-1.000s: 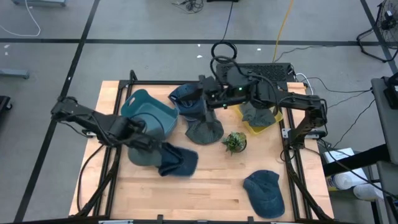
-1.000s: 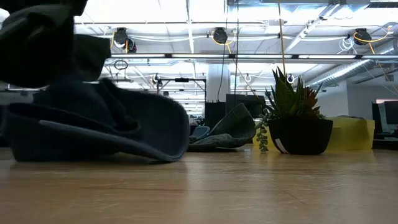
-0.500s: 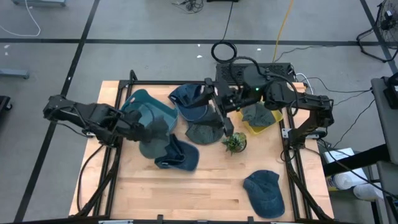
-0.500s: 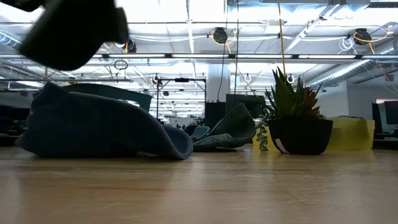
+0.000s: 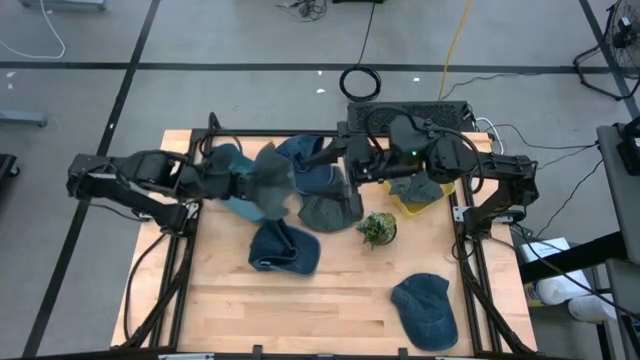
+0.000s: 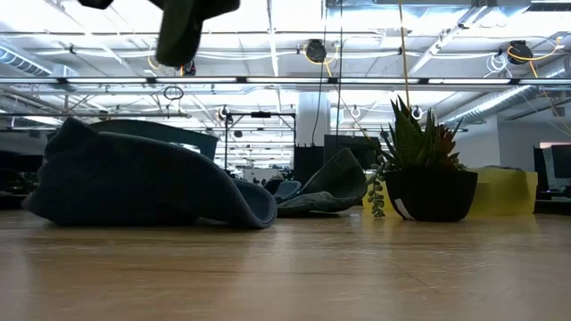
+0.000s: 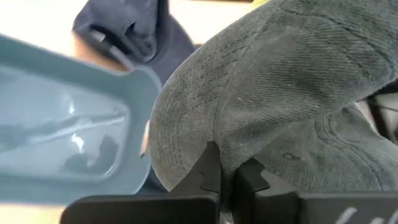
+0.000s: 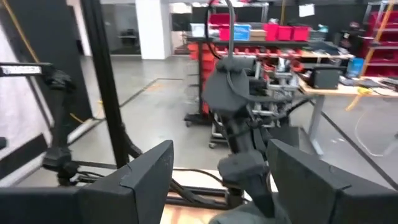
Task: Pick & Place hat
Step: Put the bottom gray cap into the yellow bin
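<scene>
My left gripper (image 5: 250, 186) is shut on a grey-green hat (image 5: 272, 178), held in the air beside the teal bin (image 5: 222, 168). In the left wrist view the hat (image 7: 280, 93) fills the picture above my fingers, with the bin (image 7: 68, 143) beside it. A navy hat (image 5: 283, 247) lies bunched on the table, resting on its crown and brim (image 6: 143, 187). My right gripper (image 5: 345, 166) hovers open and level over the far middle of the table, with nothing between its fingers (image 8: 143, 180). My left gripper pinches the grey-green hat between its two fingers where the stitched brim meets the crown (image 7: 227, 146). The fingers come at it slanting down from the table's left. The hat is lifted clear of the table and spreads beyond the fingertips.
A second navy hat (image 5: 310, 162) and a grey-green hat (image 5: 330, 210) lie at the far middle. A small potted plant (image 5: 377, 228) stands right of them. A yellow bin (image 5: 425, 195) holds a hat. A blue hat (image 5: 425, 310) lies at the near right.
My left gripper has risen and gone toward the table's far edge with the grey-green hat, tipping from pointing steeply down toward a slant. The hat has come up off the table. The navy hat beside it has stayed on the table, bunched up more than before.
</scene>
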Robot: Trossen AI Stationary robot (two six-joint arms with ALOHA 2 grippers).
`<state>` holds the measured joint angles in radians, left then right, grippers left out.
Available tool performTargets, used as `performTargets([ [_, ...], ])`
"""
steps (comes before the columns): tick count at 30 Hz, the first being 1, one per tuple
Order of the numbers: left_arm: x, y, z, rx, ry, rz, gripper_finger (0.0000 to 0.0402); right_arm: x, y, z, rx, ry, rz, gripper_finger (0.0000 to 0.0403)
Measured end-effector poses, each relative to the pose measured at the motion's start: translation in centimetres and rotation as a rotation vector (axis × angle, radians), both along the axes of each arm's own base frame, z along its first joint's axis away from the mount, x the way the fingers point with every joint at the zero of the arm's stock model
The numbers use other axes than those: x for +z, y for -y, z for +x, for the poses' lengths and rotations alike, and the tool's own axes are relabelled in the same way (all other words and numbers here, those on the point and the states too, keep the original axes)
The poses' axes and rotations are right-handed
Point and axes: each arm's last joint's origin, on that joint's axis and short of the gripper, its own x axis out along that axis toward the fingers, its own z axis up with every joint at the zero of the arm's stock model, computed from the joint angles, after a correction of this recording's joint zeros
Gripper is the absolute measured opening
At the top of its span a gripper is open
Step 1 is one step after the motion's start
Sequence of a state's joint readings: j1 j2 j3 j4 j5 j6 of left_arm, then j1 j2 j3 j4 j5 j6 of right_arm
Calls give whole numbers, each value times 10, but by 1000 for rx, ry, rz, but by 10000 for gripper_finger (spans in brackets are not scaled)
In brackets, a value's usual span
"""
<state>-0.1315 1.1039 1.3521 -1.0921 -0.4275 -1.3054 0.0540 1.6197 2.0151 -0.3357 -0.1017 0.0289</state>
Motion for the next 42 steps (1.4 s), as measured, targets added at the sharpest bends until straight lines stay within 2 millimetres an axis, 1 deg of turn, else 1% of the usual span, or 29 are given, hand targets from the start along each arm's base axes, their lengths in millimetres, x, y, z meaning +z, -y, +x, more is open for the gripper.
performTargets([
  [8, 7, -12, 10, -157, 37, 91, 5, 1, 3, -9, -7, -55, 66, 269],
  [15, 10, -19, 13, -322, 29, 169, 5, 5, 4, -16, -6, -51, 74, 266],
  [18, 9, -21, 15, -357, 17, 177, 5, 4, 10, -17, -27, -69, 100, 267],
  [22, 8, -23, 17, -404, 9, 166, 5, -2, 22, -18, -72, -133, 128, 274],
  [25, 15, -25, 21, -441, -25, 168, 5, -4, 30, -19, -93, -163, 156, 276],
  [26, 18, -25, 24, -456, -59, 171, 5, -4, 32, -20, -85, -169, 169, 276],
  [29, 34, -26, 34, -506, -109, 207, 5, -5, 38, -20, -57, -186, 212, 276],
  [33, 49, -26, 49, -571, -210, 232, 5, -7, 43, -21, -81, -205, 268, 277],
  [35, 52, -27, 58, -599, -270, 232, 5, -7, 46, -21, -92, -213, 297, 277],
  [37, 57, -27, 66, -622, -286, 246, 5, -9, 48, -22, -103, -230, 329, 277],
  [39, 59, -27, 74, -643, -324, 246, 5, -10, 50, -22, -105, -252, 369, 277],
  [42, 62, -28, 86, -660, -334, 257, 5, -13, 52, -24, -98, -295, 427, 277],
])
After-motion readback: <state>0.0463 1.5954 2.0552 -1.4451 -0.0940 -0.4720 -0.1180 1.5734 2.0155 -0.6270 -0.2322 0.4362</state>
